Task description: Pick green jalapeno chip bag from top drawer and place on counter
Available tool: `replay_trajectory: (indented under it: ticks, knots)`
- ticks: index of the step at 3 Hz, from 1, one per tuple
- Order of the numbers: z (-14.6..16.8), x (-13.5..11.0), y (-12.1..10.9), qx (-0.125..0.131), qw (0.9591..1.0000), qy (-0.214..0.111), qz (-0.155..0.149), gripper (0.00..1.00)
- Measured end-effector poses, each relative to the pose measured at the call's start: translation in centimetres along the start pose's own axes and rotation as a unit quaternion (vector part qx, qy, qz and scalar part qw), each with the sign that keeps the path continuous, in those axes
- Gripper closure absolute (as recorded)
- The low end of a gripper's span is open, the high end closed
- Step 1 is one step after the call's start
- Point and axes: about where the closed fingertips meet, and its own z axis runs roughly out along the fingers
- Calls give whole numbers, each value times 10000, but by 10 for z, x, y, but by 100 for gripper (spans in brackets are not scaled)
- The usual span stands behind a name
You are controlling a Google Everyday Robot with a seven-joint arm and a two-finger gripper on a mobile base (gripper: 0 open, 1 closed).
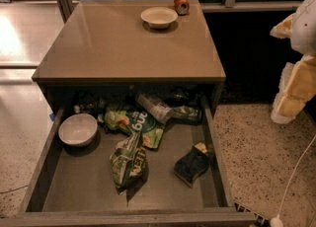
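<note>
Top drawer (163, 191) holds green jalapeno chip bag (127, 164); jaws aloft far right.

We saw the gripper (295, 73) well off to the right of the desk (118, 48), above the floor. The desk's front and middle lay bare, with only a white bowl (159, 17) and a can (181, 2) at its back edge. In the top drawer (69, 191) the front strip was free. The green jalapeno chip bag (127, 161) lay open from above, a lime-green bag (131, 121) touching its rear end, a sponge (192, 164) near on the right, and a second bowl (77, 130) at left. The desk's overhang roofed the bottles (158, 106) behind.
</note>
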Motion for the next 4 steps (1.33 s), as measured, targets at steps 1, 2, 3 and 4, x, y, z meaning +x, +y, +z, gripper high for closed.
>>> replay_trajectory:
  ticks: [1,2,3,4]
  knots:
    - [0,0,0,0,10000,0,0,0]
    - [3,-3,-3,138,9999,-50,-88,0]
    - [11,-10,-9,361,9986,-46,-391,0]
    - [11,-12,-10,409,9983,-47,-418,0]
